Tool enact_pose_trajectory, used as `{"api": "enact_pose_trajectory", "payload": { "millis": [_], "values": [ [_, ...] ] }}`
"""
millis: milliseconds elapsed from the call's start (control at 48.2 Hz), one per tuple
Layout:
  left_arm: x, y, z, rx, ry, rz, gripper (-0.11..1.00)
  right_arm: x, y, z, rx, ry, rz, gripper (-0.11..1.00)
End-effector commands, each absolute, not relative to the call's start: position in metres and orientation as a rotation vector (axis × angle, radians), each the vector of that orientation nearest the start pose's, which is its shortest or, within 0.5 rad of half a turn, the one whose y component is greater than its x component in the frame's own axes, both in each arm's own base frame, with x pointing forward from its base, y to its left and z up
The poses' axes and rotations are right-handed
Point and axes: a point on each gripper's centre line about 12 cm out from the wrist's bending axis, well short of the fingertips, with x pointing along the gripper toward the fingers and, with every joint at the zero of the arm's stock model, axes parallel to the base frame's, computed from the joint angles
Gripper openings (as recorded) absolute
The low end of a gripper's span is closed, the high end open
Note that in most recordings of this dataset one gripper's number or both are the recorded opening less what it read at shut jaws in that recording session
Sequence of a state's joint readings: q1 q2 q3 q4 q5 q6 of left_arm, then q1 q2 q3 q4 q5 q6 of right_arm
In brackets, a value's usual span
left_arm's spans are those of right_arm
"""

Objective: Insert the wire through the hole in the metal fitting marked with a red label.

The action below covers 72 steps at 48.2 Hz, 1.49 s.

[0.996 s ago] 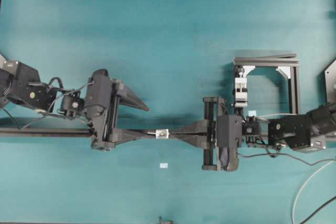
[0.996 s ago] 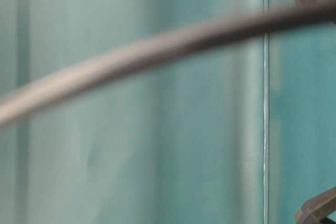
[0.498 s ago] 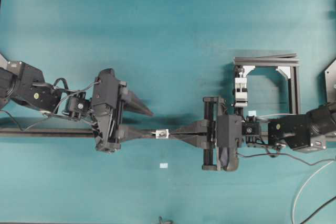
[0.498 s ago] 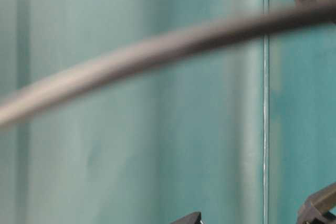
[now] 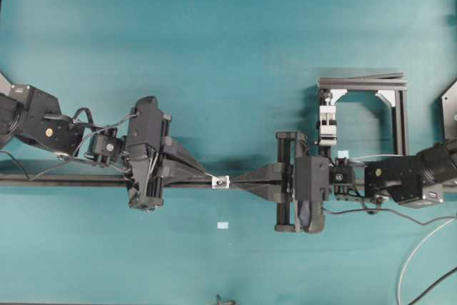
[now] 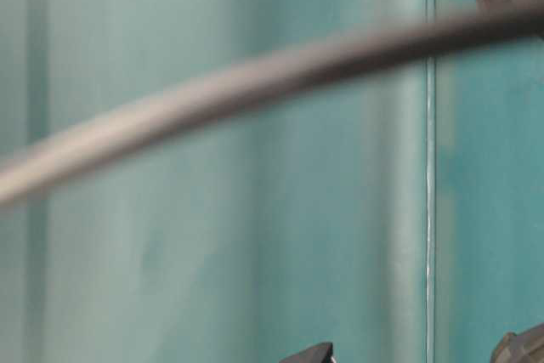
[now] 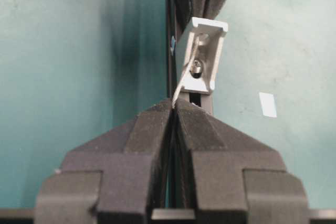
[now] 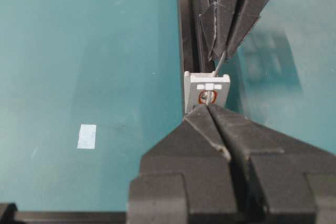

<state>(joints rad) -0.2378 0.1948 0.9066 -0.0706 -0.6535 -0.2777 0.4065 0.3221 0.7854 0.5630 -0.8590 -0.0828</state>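
Note:
The metal fitting [image 5: 221,181] sits on a black rail [image 5: 71,180] between my two grippers. In the right wrist view its face [image 8: 221,85] shows a red ring around the hole [image 8: 206,97]. The thin silver wire [image 8: 218,65] runs through that hole. My right gripper [image 8: 208,106] is shut on the wire just in front of the fitting. On the far side my left gripper [image 7: 173,107] is shut on the wire [image 7: 184,77] that comes out of the fitting [image 7: 212,66]. From overhead, the left gripper [image 5: 209,176] and right gripper [image 5: 232,181] nearly touch the fitting.
A metal frame [image 5: 400,112] holding a white clamp block [image 5: 327,123] stands at the back right. Pale tape squares [image 5: 223,226] [image 5: 343,153] lie on the teal table. A white cable [image 5: 418,251] curls at the lower right. A blurred dark cable [image 6: 255,74] crosses the table-level view.
The left gripper's upper finger swung down and the jaws closed on the wire left of the fitting. The right arm stayed still.

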Motion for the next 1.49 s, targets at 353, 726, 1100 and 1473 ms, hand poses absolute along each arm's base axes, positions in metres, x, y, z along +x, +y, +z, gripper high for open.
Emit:
{"api": "enact_pose_trajectory", "payload": {
  "millis": [353,726,1100,1473],
  "values": [
    [0.356,-0.088,0.113,-0.269,0.413,-0.145,-0.1,0.381,0.113,0.097,0.195,0.298,-0.046,-0.01],
    [0.361,-0.097,0.115,-0.262,0.457,-0.159,-0.1,0.381,0.113,0.099,0.198,0.292,-0.045,0.09],
    [0.357,-0.097,0.115,-0.26,0.465,-0.161,-0.1,0.377,0.111,0.107,0.205,0.281,-0.043,0.87],
    [0.338,-0.099,0.128,-0.254,0.502,-0.178,-0.1,0.367,0.107,0.109,0.204,0.294,-0.043,0.87]
  ]
}}
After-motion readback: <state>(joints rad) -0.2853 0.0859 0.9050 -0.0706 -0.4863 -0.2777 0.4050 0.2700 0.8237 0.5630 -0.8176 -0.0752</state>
